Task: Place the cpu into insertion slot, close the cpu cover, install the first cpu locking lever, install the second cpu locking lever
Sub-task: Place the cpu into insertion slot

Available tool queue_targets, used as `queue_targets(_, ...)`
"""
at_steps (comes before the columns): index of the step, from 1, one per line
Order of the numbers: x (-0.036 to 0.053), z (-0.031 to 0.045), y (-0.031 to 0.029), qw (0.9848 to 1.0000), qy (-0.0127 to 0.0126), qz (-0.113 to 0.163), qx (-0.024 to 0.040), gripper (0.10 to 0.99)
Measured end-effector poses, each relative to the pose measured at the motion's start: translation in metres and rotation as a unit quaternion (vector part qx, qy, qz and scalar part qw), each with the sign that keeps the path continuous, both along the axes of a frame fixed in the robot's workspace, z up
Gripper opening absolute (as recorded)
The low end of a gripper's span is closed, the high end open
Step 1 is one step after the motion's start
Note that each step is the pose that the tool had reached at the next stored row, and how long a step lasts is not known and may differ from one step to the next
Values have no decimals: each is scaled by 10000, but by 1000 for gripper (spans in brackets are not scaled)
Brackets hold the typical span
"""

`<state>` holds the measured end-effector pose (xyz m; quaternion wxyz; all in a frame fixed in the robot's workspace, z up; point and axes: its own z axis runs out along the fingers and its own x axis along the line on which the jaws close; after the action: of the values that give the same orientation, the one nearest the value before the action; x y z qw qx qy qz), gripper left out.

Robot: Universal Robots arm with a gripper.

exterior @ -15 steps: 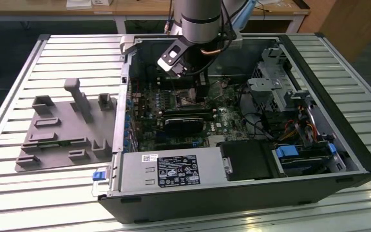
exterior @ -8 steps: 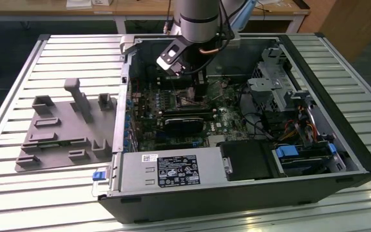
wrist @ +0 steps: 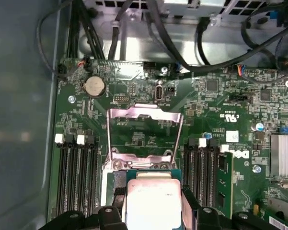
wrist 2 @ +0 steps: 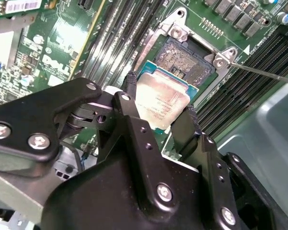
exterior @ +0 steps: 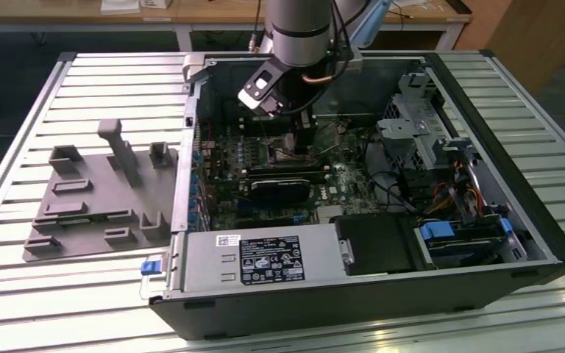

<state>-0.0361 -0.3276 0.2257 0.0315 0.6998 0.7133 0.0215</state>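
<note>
The first step is judged to be in hand: the small flat square silvery-topped cpu [wrist 2: 164, 108] is clamped by two edges in the black two-fingered gripper [wrist 2: 160, 96] and held over the square black insertion slot [wrist 2: 187, 60], not yet seated. The thin silvery cpu cover [wrist: 144, 113] is seen swung open. Square alignment over the socket is called for. Print on the cpu's top is too faint to be made out.

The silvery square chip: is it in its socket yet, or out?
Out. The gripper grips the silvery square chip by its edges, and the black square socket lies visibly empty.
</note>
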Motion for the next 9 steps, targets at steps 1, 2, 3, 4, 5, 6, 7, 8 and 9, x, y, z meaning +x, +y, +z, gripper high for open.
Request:
queue_targets(1, -10, -5, 4, 10000, 0, 8, 0, 537)
queue_targets(2, -23, -10, 7, 10000, 0, 10, -1, 537)
queue_targets(3, -31, -16, 9, 10000, 0, 10, -2, 537)
queue_targets(4, -35, -24, 10, 10000, 1, 10, -2, 537)
queue_targets(5, -39, -34, 11, 10000, 1, 10, -2, 537)
queue_targets(6, -43, -42, 13, 10000, 0, 11, -2, 537)
queue_targets(7, -49, -53, 15, 10000, 1, 11, -2, 537)
queue_targets(8, -55, -62, 17, 10000, 1, 11, -2, 537)
queue_targets(9, -61, -70, 19, 10000, 0, 11, -2, 537)
